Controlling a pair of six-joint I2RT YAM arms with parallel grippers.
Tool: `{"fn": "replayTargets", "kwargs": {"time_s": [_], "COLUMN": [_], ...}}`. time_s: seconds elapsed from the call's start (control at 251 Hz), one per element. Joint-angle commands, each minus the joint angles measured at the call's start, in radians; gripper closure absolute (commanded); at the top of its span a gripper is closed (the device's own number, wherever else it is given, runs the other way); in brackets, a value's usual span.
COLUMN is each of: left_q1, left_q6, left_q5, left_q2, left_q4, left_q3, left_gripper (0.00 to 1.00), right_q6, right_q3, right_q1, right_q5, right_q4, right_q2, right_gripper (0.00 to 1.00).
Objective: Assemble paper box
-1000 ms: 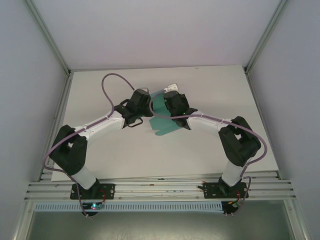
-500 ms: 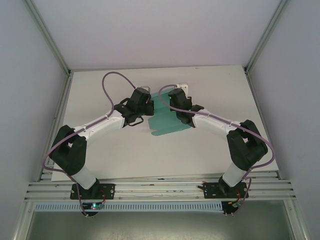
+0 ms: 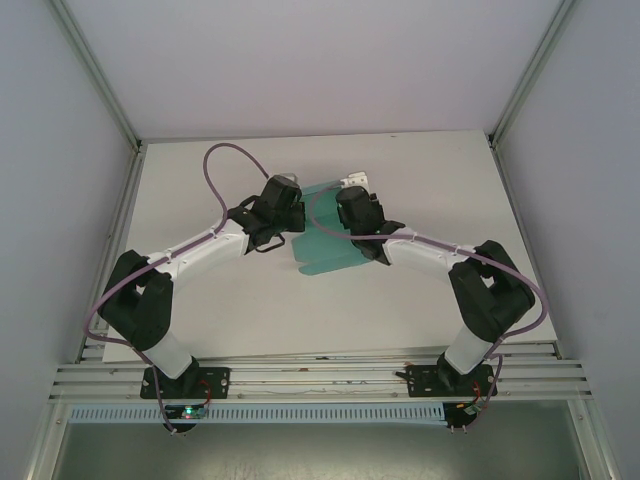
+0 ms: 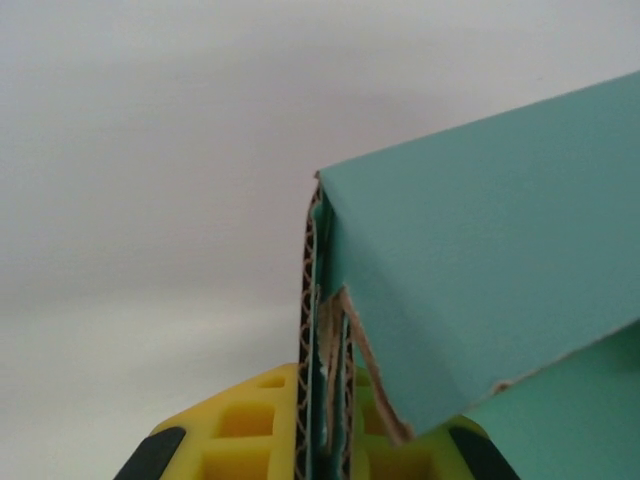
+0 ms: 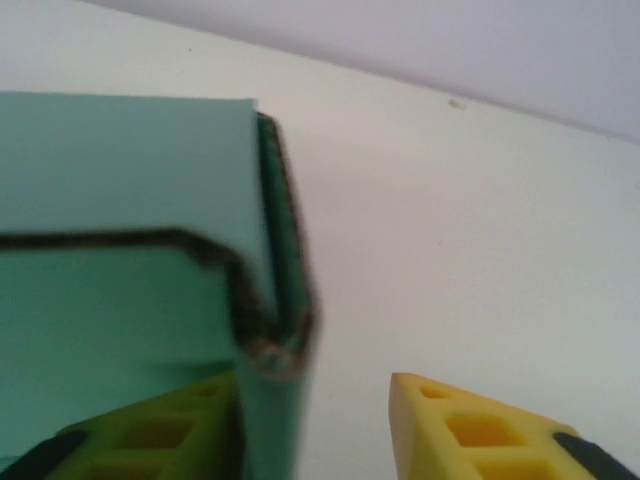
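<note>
Paper box lies mid-table, partly folded, between both hands. Left hand is clenched on its corrugated edge. Right hand is spread wide: box wall against one finger, the other finger clear of it.

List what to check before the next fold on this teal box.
1. Left gripper shut on the paper box edge: ok.
2. Right gripper open, with a box wall between its fingers: ok.
3. Card undamaged at the left grip: not ok, the edge looks frayed.
4. Box fully formed: not ok, panels lie splayed.
5. Box resting on the table: cannot tell.
</note>
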Motion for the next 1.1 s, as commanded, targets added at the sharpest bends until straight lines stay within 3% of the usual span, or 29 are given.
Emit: {"fn": "replayTargets", "kwargs": {"time_s": [0.0, 0.168, 0.347, 0.379, 0.467, 0.662, 0.782, 0.878, 1.093], "left_q1": [0.029, 0.029, 0.029, 0.028, 0.031, 0.079, 0.085, 0.076, 0.024], "left_q6": [-0.013, -0.013, 0.002, 0.01, 0.056, 0.384, 0.695, 0.936, 1.051], "left_q5": [-0.084, -0.067, -0.063, -0.063, -0.053, 0.097, 0.167, 0.228, 0.101], "left_q2": [-0.003, 0.011, 0.022, 0.022, 0.029, 0.1, 0.133, 0.172, 0.373], "left_q4": [-0.08, -0.074, -0.077, -0.077, -0.097, -0.289, -0.475, -0.653, -0.903], "left_q3": [0.007, 0.011, 0.015, 0.016, 0.032, 0.193, 0.315, 0.387, 0.596], "left_gripper": [1.0, 1.0, 1.0, 1.0, 1.0, 1.0, 1.0, 1.0, 1.0], "right_q6": [-0.048, -0.064, -0.059, -0.057, -0.016, 0.189, 0.269, 0.283, 0.288], "right_q3": [-0.041, -0.072, -0.105, -0.115, -0.154, -0.226, -0.26, -0.268, -0.324], "right_q1": [-0.024, -0.027, -0.03, -0.031, -0.044, -0.195, -0.311, -0.37, -0.435], "right_q5": [-0.12, -0.321, -0.375, -0.386, -0.388, -0.478, -0.535, -0.502, -0.472], "right_q4": [0.015, 0.024, 0.032, 0.037, 0.058, -0.045, -0.19, -0.33, -0.453], "right_q2": [-0.062, -0.129, -0.199, -0.219, -0.293, -0.526, -0.668, -0.759, -0.876], "right_gripper": [0.45, 0.27, 0.14, 0.02, 0.02, 0.02, 0.02, 0.02, 0.02]}}
